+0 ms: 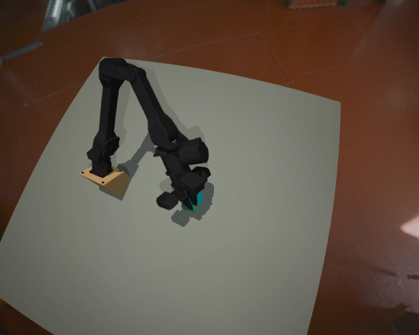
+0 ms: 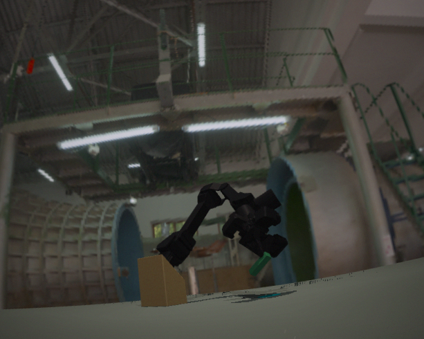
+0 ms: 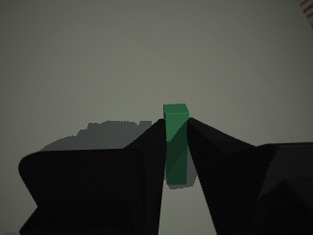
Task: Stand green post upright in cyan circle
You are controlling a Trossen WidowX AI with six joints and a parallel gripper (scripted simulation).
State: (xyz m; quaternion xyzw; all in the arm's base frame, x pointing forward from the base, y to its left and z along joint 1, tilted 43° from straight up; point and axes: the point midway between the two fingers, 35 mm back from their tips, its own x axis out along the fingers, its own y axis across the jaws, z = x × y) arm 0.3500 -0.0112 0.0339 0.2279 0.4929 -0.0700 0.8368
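The green post (image 1: 194, 208) (image 2: 259, 263) (image 3: 177, 149) hung tilted above the counter (image 1: 238, 251) (image 2: 314, 309) (image 3: 145, 57), pinched in the jaws near one end, presumably so its other end could swing down upright onto the cyan circle (image 1: 199, 197) (image 2: 271, 295)!

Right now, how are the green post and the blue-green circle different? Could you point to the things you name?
The green post (image 1: 194, 208) (image 2: 259, 263) (image 3: 177, 149) is long and blocky; the cyan circle (image 1: 199, 197) (image 2: 271, 295) is round and flat. The post is tilted in the air, held by the hand (image 1: 193, 206) (image 2: 265, 254) (image 3: 177, 120); the circle lies on the table.
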